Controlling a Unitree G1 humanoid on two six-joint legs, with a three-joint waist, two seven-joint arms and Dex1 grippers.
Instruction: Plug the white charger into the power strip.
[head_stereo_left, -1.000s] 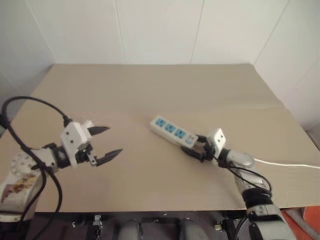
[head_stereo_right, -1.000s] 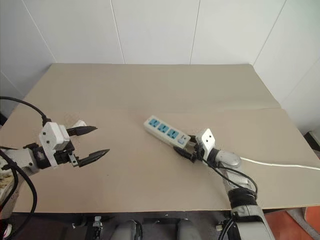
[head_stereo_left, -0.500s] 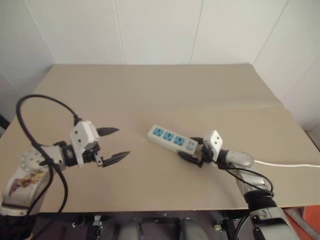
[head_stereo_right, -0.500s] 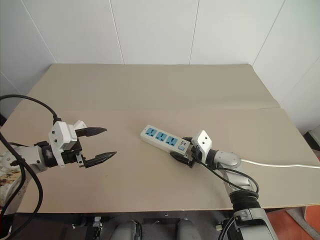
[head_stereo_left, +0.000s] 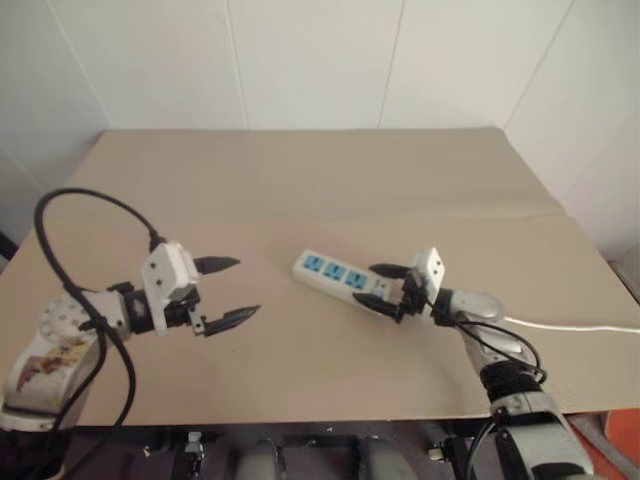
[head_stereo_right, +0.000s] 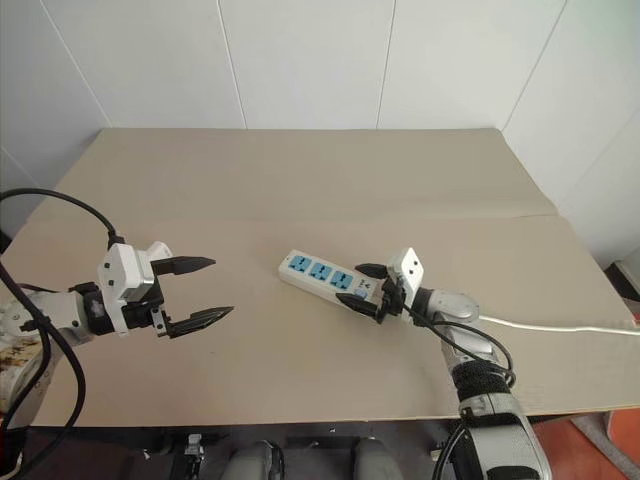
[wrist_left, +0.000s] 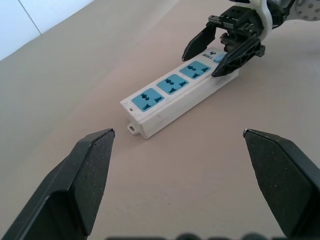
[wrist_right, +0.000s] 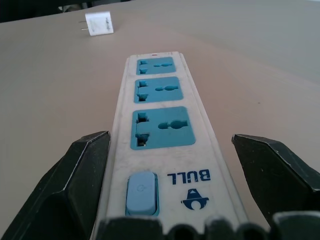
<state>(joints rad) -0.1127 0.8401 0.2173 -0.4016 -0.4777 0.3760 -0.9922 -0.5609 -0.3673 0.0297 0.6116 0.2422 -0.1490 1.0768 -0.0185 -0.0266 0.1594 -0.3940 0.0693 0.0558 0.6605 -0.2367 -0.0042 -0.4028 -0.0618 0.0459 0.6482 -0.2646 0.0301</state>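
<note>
Right wrist view: right pincer (wrist_right: 170, 150) spread, straddling the power strip (wrist_right: 162, 130); left pincer (head_stereo_left: 232, 290) released.

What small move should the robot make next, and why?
Probably close the right gripper on the strip. Its fingers stand open on either side of the switch end, so closing them would likely steady the strip. The charger lies loose on the table past the strip's far end, and the left gripper is open and empty, free to fetch it afterwards.
</note>
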